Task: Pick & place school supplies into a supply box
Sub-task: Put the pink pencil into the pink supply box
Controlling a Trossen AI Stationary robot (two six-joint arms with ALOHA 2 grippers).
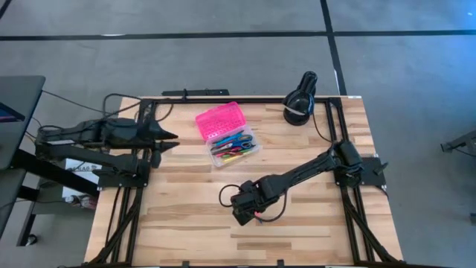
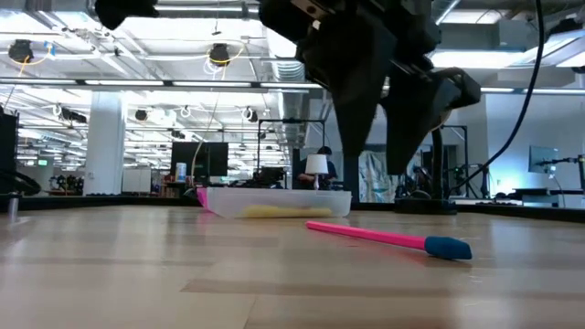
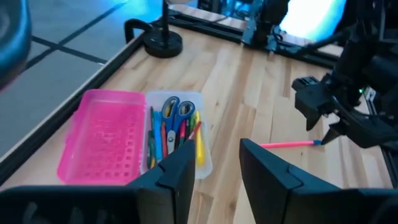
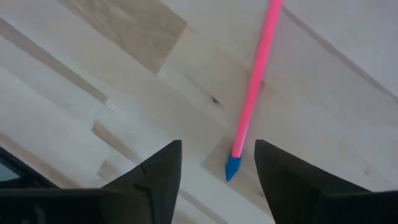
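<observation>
The right gripper (image 4: 217,165), jaws spread, hangs over the pink pencil (image 4: 254,87) lying mid-table, clear of the box (image 1: 227,135); closing off-centre near its blue tip could roll the pencil away.

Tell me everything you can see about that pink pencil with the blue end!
The pink pencil is thin, straight and bright pink, with a small blue pointed tip. It lies flat on the bare wooden table, apart from the open supply box. The right tool hangs just above its blue end, fingers open on both sides, not touching it.
</observation>
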